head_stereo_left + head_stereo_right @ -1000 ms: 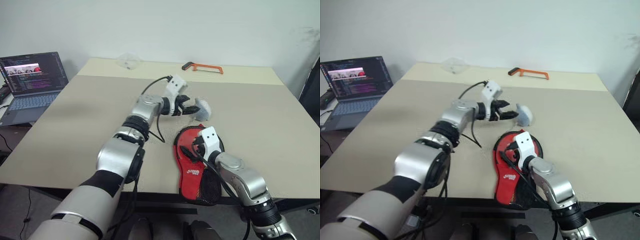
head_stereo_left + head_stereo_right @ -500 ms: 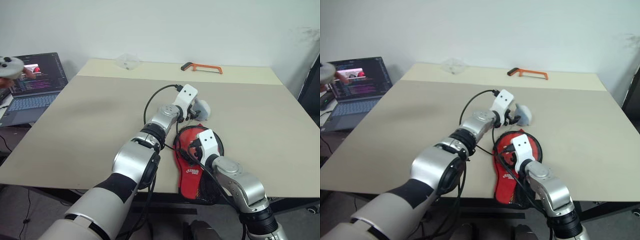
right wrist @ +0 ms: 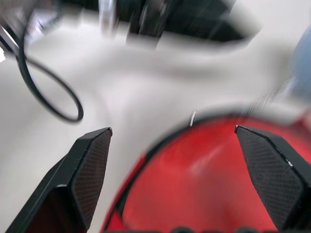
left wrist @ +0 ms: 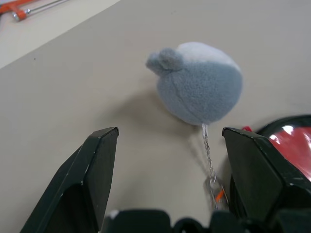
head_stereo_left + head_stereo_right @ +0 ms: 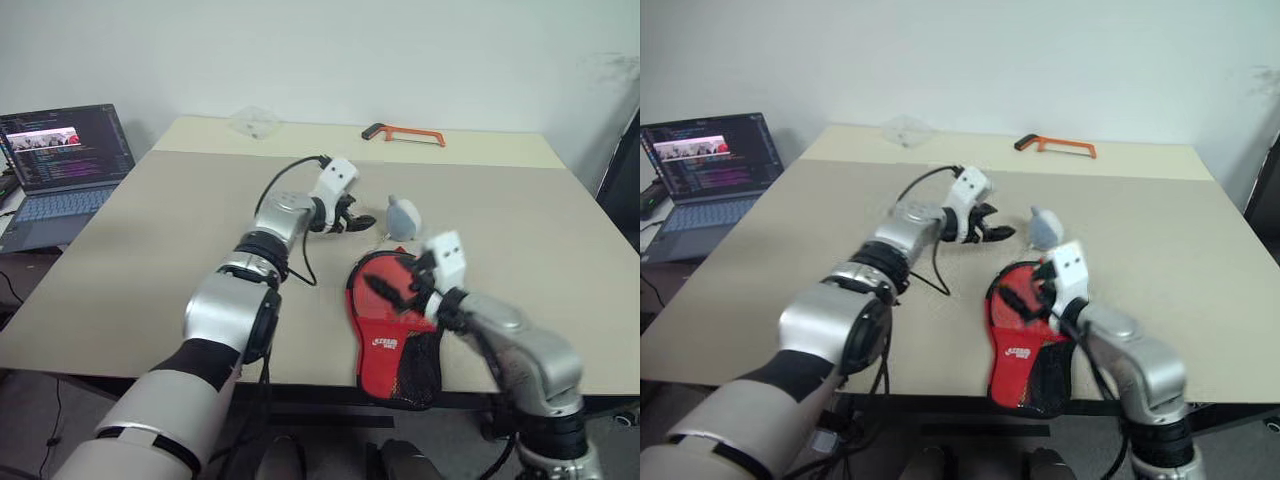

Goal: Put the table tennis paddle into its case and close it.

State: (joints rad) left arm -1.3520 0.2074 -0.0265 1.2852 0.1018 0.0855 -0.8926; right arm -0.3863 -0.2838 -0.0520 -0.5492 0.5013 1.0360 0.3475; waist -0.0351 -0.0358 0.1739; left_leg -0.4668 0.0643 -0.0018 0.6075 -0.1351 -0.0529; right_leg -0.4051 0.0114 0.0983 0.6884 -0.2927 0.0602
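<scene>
The black case (image 5: pixel 357 318) lies by the table's front edge, its mesh end (image 5: pixel 421 372) hanging over it. Through the clear window shows the red face of the table tennis paddle (image 5: pixel 383 316), above a red logo band (image 5: pixel 1018 352); the handle is hidden. My right gripper (image 5: pixel 400 279) hovers open just above the case's round end, and the red face (image 3: pixel 209 194) spreads under its fingers (image 3: pixel 87 170). My left gripper (image 5: pixel 356 222) is open farther back on the table, left of a small grey-and-white plush toy, touching nothing.
A thin chain (image 4: pixel 208 155) runs from the plush toy (image 5: pixel 403 216) toward the case. An orange hacksaw (image 5: pixel 405 134) and a clear plastic piece (image 5: pixel 255 122) lie at the far edge. A laptop (image 5: pixel 65 160) stands off the table's left side.
My right gripper has lifted off the case and now hangs above it. My left gripper swung in toward the plush toy and case, then drew back to the left. Both stayed open.
</scene>
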